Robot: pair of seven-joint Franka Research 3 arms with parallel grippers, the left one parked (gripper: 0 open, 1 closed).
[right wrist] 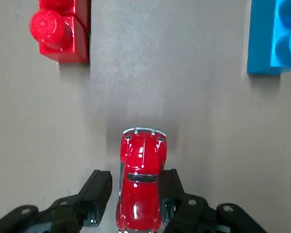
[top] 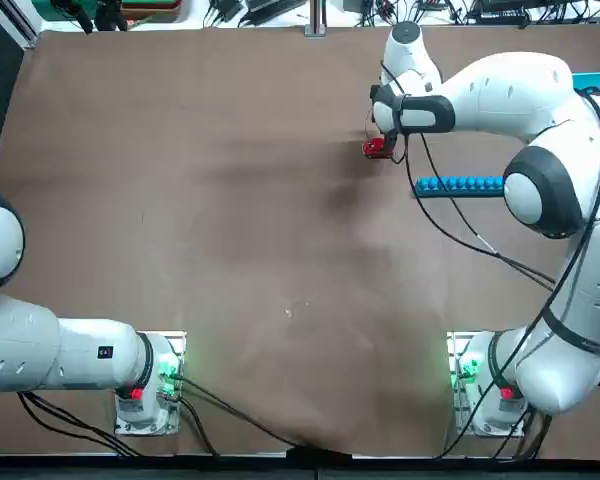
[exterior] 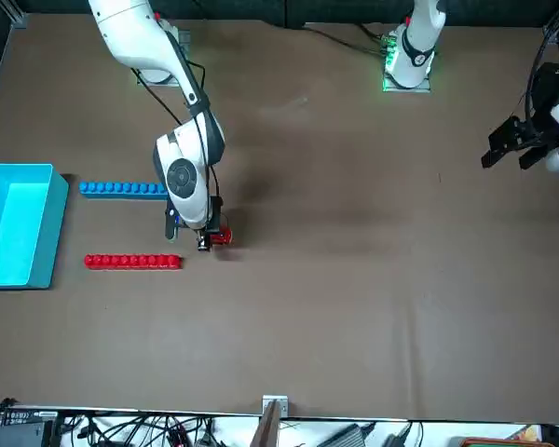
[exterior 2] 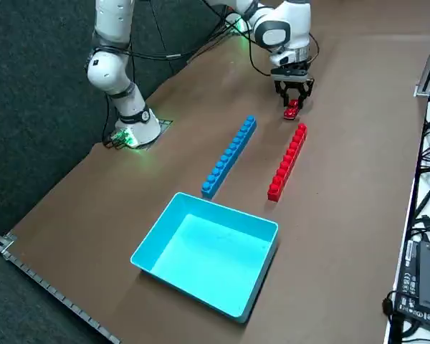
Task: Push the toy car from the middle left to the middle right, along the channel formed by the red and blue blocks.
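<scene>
The toy car [right wrist: 140, 179], small and glossy red, sits on the brown table just outside the mouth of the channel [right wrist: 167, 48], nose toward it. My right gripper [right wrist: 135, 191] is low over the car's rear half, its two black fingers [right wrist: 99, 191] part open astride the car. The red bar [exterior: 132, 262] and the blue bar [exterior: 123, 189] lie parallel, their near ends a short way ahead of the car [exterior: 220, 237]. From the side, the car [exterior 2: 292, 110] shows under the gripper [exterior 2: 294, 102] beyond the red bar [exterior 2: 287, 162] and blue bar [exterior 2: 231, 155]. Overhead, the arm hides the red bar.
A light-blue open bin [exterior: 59, 228] stands past the far end of the two bars, in line with the channel. The table's far edge, with cables behind it, runs beyond the red bar.
</scene>
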